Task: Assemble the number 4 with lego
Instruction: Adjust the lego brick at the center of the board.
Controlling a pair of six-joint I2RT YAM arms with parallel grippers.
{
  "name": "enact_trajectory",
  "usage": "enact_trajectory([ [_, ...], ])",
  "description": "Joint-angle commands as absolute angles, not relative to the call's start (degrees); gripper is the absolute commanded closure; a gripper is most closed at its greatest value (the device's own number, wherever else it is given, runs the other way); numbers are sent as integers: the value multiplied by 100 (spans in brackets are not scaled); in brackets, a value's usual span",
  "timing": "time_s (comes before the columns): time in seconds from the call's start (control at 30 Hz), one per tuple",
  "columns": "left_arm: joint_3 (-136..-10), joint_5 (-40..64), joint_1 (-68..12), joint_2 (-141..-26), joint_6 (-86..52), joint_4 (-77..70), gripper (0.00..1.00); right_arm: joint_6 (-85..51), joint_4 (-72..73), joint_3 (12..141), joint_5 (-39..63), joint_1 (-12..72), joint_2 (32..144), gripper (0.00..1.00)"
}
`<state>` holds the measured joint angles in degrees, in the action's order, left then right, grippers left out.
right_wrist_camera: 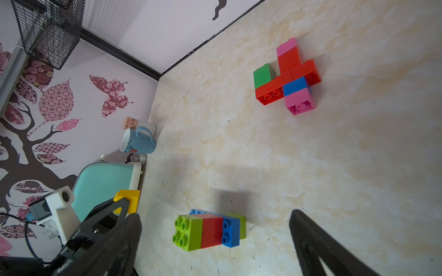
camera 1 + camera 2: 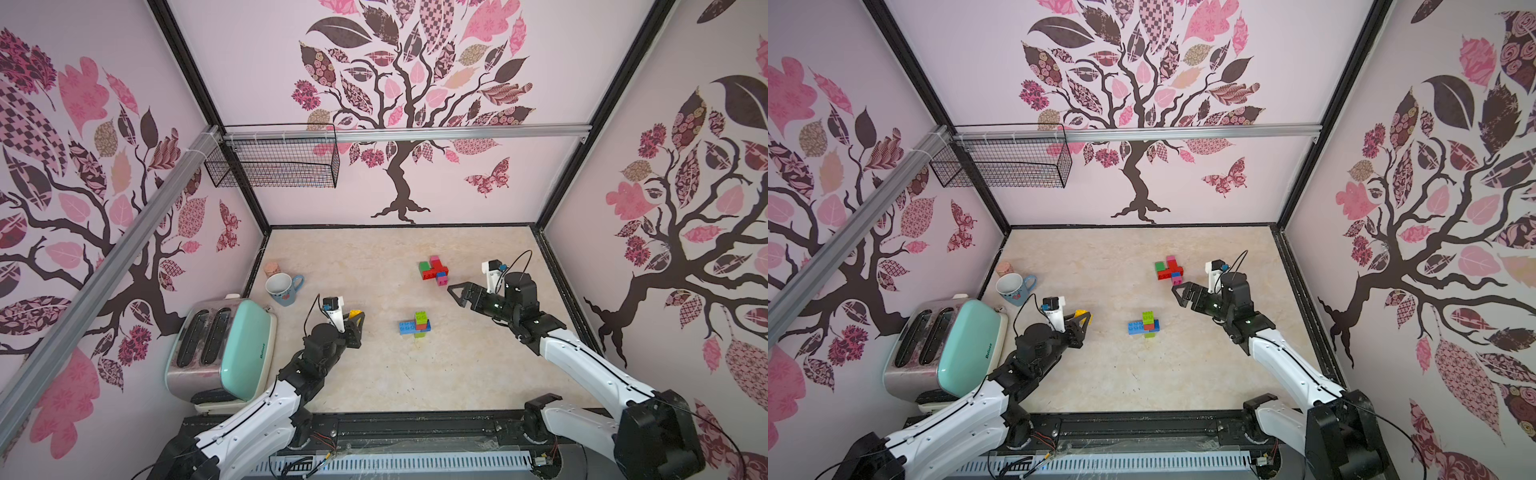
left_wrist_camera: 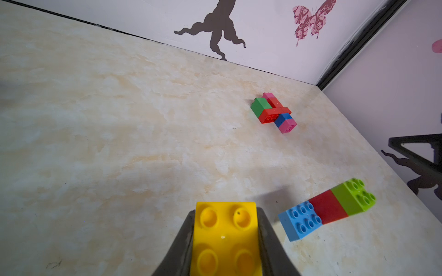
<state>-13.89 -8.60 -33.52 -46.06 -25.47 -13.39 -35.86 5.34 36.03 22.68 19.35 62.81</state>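
A yellow lego brick [image 3: 226, 236] sits clamped between the jaws of my left gripper [image 2: 356, 316], held above the table's left middle; it also shows in a top view [image 2: 1080, 314] and the right wrist view [image 1: 128, 199]. A small lego cluster [image 2: 417, 325] of lime, red and blue bricks lies at the table's centre, to the right of that gripper, also seen as the cluster [image 3: 327, 209] [image 1: 208, 229]. A bigger lego assembly [image 2: 434, 271] of red, green, pink and blue bricks lies further back [image 1: 288, 77]. My right gripper [image 2: 454, 294] stands open and empty just right of it.
A mint and steel toaster [image 2: 226, 351] stands at the left front. Behind it are a blue mug [image 2: 283, 287] and a small corked jar [image 2: 272, 268]. A wire basket [image 2: 274, 160] hangs on the back rail. Walls close the table on three sides.
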Motion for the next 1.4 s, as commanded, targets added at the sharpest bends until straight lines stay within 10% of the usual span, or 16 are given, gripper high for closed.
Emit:
enact_trajectory([
  [0.0, -1991, -584, -3334, -4552, -2510, -473, 100, -3316, 523, 3673, 1533, 2734, 5995, 1],
  [0.37, -2844, -5, -3362, -5607, -2669, -350, 100, -2680, 187, 4087, -1374, 4791, 7062, 6],
  [1.37, -3564, 269, -3656, -6398, -2470, 198, 100, -1283, -343, 4696, -888, 4950, 8304, 44],
])
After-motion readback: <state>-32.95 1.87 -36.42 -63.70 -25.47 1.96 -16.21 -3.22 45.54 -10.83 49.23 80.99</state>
